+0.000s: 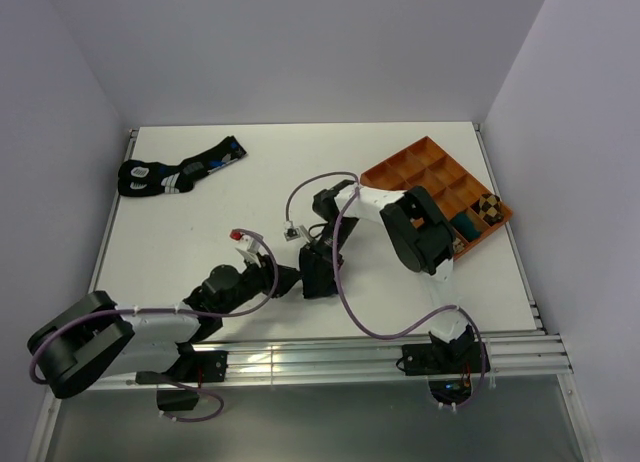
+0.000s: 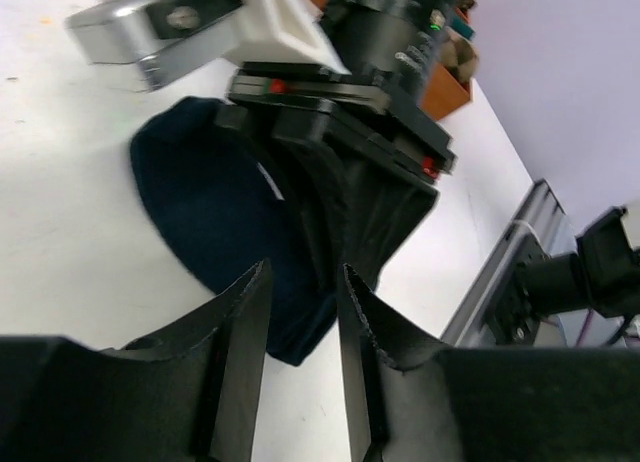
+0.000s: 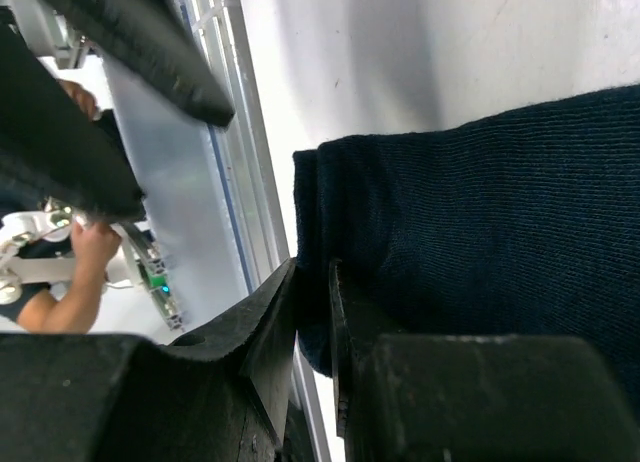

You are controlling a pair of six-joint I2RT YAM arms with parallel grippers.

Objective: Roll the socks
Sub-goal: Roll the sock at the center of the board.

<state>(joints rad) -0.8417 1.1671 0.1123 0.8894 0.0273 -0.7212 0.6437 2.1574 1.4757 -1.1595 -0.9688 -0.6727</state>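
Observation:
A plain dark navy sock [image 2: 205, 207] lies flat on the white table between the two arms. My right gripper [image 3: 312, 317] is shut on a fold at the sock's edge [image 3: 470, 232], near the table's front rail. In the left wrist view the right gripper's black body [image 2: 350, 152] presses down on the sock. My left gripper [image 2: 305, 282] stands open just short of the sock's rounded end, with the sock's near end showing between its fingertips. From above, both grippers meet at mid-table, left [image 1: 288, 280] and right [image 1: 318, 270]. A tan sock with a dark diamond pattern [image 1: 487, 209] sits bundled in the tray.
An orange compartment tray [image 1: 420, 167] stands at the back right, with a dark green item [image 1: 465, 225] in one cell. A pair of black socks with blue and white markings [image 1: 180, 170] lies at the back left. The metal rail [image 1: 380, 347] runs along the front edge.

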